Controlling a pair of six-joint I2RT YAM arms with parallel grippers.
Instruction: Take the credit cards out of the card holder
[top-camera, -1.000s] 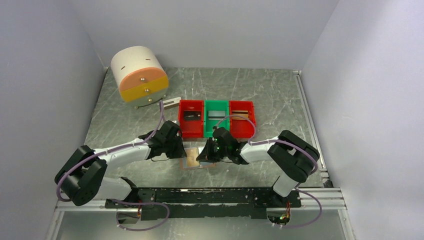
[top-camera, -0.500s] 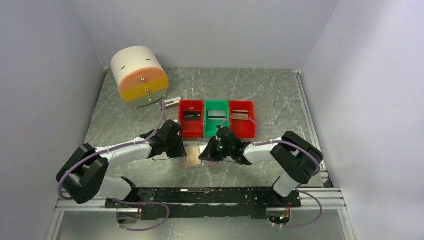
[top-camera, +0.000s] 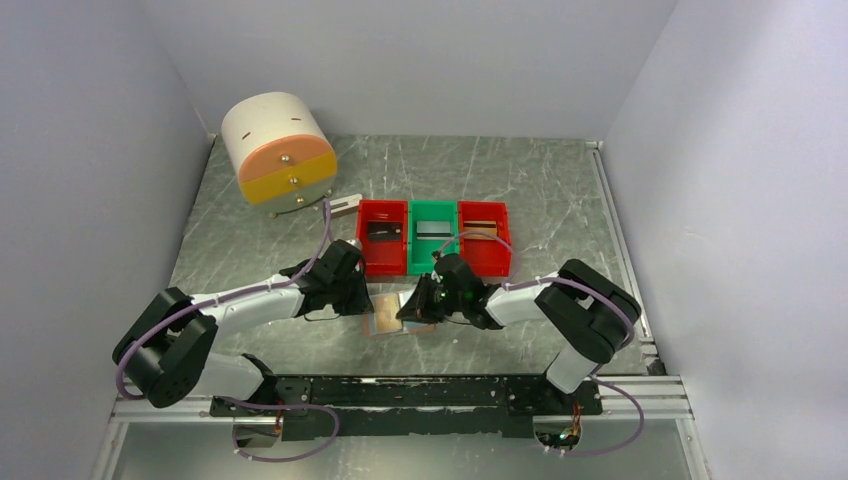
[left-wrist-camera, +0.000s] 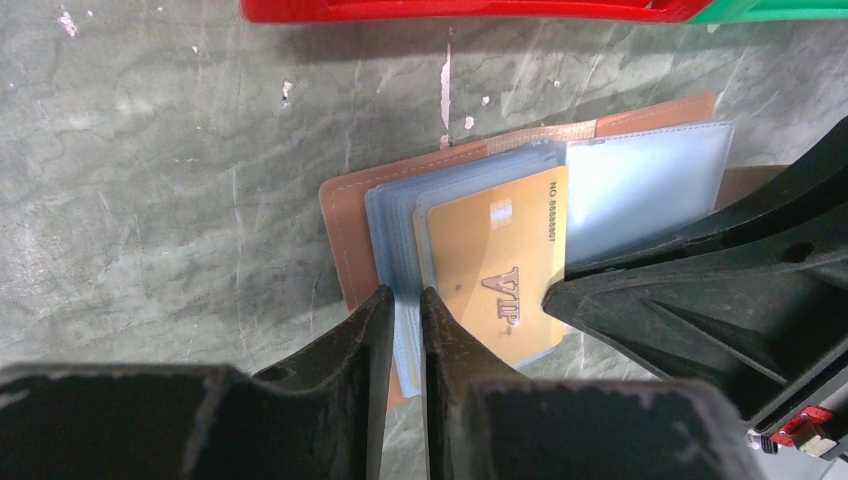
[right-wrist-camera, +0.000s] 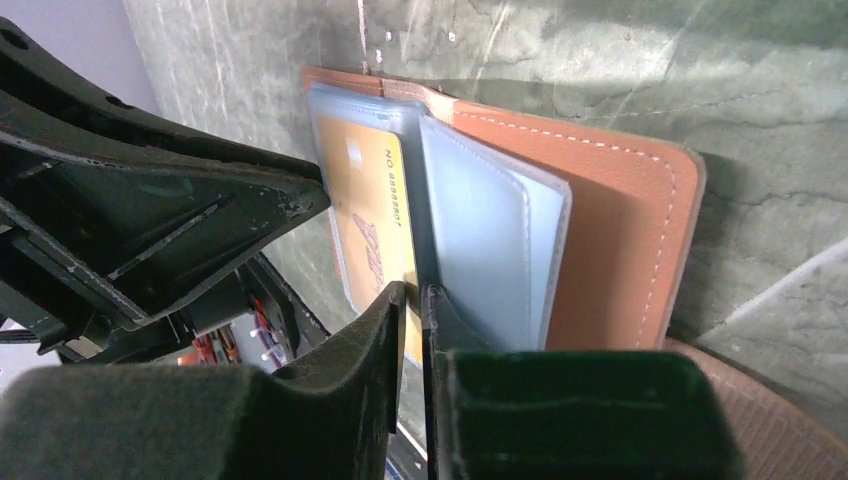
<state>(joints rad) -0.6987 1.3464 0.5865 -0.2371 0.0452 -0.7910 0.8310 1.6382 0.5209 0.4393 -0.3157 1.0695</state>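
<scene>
Nearest, the left pincer (left-wrist-camera: 405, 300) was closed on the inner pocket edges of the card holder (left-wrist-camera: 343, 230), which lay open on the desk (top-camera: 560, 200). The right pincer (right-wrist-camera: 412, 292) pinched the gold VIP card (left-wrist-camera: 490, 270). That card would best be drawn straight along its sleeve, with the left anchoring. Just beyond, the red and green bins (top-camera: 434, 204) crowded the far side.

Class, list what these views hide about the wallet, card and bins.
Top view: wallet partly under the grippers; contents of bins too small.
Left wrist view: left gripper covers a corner of the gold card.
Right wrist view: right gripper covers the card's near end.
</scene>
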